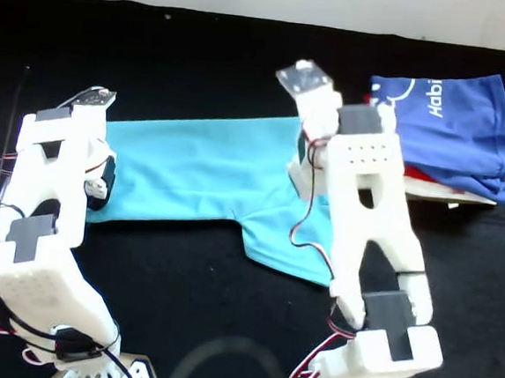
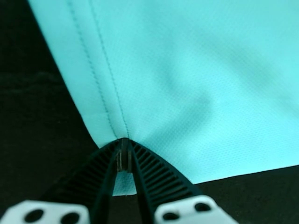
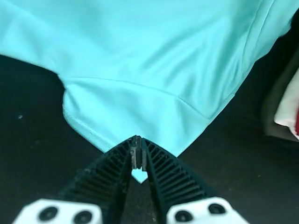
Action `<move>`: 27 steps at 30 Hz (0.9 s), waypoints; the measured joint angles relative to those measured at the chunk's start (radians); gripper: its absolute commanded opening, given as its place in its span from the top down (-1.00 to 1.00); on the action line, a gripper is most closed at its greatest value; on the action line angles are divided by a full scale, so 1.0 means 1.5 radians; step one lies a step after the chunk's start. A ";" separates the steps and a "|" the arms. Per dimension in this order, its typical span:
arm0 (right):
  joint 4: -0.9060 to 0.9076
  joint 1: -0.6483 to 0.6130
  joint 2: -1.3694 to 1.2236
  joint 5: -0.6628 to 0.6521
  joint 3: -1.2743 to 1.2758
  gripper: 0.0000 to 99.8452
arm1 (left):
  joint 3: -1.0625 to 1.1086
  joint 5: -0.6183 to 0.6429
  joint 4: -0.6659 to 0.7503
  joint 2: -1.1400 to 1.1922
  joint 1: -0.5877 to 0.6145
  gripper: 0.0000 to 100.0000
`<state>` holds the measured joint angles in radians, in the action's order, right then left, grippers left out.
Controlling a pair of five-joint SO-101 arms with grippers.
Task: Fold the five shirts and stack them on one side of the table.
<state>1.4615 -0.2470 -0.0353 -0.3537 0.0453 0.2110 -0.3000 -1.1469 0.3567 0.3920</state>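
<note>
A turquoise shirt (image 1: 192,170) lies spread flat across the middle of the black table (image 1: 202,52), one sleeve pointing toward the near edge. My left gripper (image 1: 101,183) is at the shirt's left edge. In the left wrist view it (image 2: 124,150) is shut on the stitched hem of the shirt (image 2: 187,70), right at a corner. My right gripper (image 1: 301,158) is at the shirt's right end, where it (image 3: 138,148) is shut on nothing, in the air above the shirt (image 3: 140,56).
A stack of folded shirts (image 1: 452,127), blue on top with red and white beneath, sits at the far right of the table, just right of my right arm. Its edge (image 3: 285,107) is close to the turquoise shirt. Bare black table lies along the far and near sides.
</note>
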 measured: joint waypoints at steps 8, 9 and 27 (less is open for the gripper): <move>-0.204 0.027 0.000 0.000 0.216 0.75 | 0.002 0.000 0.004 -0.001 0.000 0.98; -0.217 0.027 0.000 0.000 0.227 0.75 | 0.002 0.000 0.004 -0.001 0.000 0.98; -0.324 0.105 -0.111 -0.026 0.189 0.75 | 0.002 0.000 0.004 -0.001 0.000 0.98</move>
<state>0.9751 -0.0890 -0.2025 -0.3920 0.3291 0.2140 -0.3000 -1.1408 0.3552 0.3920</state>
